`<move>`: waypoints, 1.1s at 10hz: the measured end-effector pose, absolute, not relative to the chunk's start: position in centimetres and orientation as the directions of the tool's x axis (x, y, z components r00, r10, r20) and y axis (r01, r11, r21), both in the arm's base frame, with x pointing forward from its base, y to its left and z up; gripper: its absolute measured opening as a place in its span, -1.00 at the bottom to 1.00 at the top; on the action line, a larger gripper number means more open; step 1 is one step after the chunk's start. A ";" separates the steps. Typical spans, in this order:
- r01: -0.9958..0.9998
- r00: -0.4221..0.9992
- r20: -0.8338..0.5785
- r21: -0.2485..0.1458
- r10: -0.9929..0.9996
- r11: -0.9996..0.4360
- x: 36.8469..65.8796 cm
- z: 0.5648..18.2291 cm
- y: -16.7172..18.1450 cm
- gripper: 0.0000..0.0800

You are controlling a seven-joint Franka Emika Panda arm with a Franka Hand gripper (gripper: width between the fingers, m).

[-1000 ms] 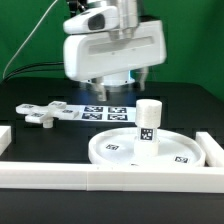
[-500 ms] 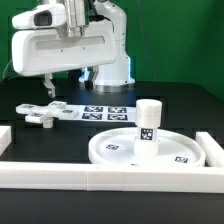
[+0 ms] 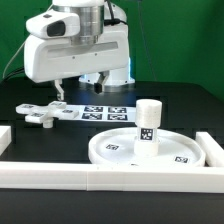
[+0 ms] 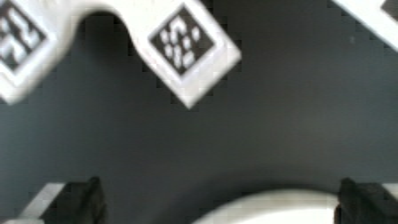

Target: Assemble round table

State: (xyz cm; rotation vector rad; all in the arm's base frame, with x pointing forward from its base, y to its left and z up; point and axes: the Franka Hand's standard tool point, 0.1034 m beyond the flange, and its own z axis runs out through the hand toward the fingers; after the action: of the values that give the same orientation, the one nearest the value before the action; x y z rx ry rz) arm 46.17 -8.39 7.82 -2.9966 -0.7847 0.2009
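The large round rimmed disc lies at the front right. The short post stands upright on it. The four-armed cross piece lies flat at the exterior view's left. My gripper hangs open and empty above the gap between the cross piece and the disc, apart from both. In the wrist view my gripper has its dark fingertips wide apart over the black table, with a rounded white edge between them. White tagged shapes lie beyond; I cannot tell which part they are.
The marker board lies on the black table between the cross piece and the disc. A long white rail runs along the front, with shorter rails at the right and left. A green backdrop stands behind.
The gripper swung from above the marker board to the exterior view's left, then came a little back right and lower over the table by the disc's edge. The parts have not moved.
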 end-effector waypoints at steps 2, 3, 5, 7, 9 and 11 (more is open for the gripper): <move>0.454 0.889 -0.070 0.005 0.452 -0.891 45.9 7.7 -10.9 0.62; 0.499 0.866 -0.051 0.019 0.498 -0.866 44.9 7.5 -12.7 0.62; 0.492 0.870 -0.031 0.021 0.491 -0.870 45.0 7.5 -13.6 0.62; 0.505 0.863 -0.031 0.020 0.504 -0.863 45.0 7.5 -13.4 0.62; 0.480 0.877 -0.029 0.027 0.479 -0.877 44.2 7.0 -14.5 0.62; 0.457 0.889 -0.046 0.013 0.456 -0.889 43.0 6.1 -15.1 0.62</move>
State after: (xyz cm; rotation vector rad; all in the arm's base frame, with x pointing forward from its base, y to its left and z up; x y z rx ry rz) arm 42.99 -15.14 6.05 -3.0758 -0.7433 0.0663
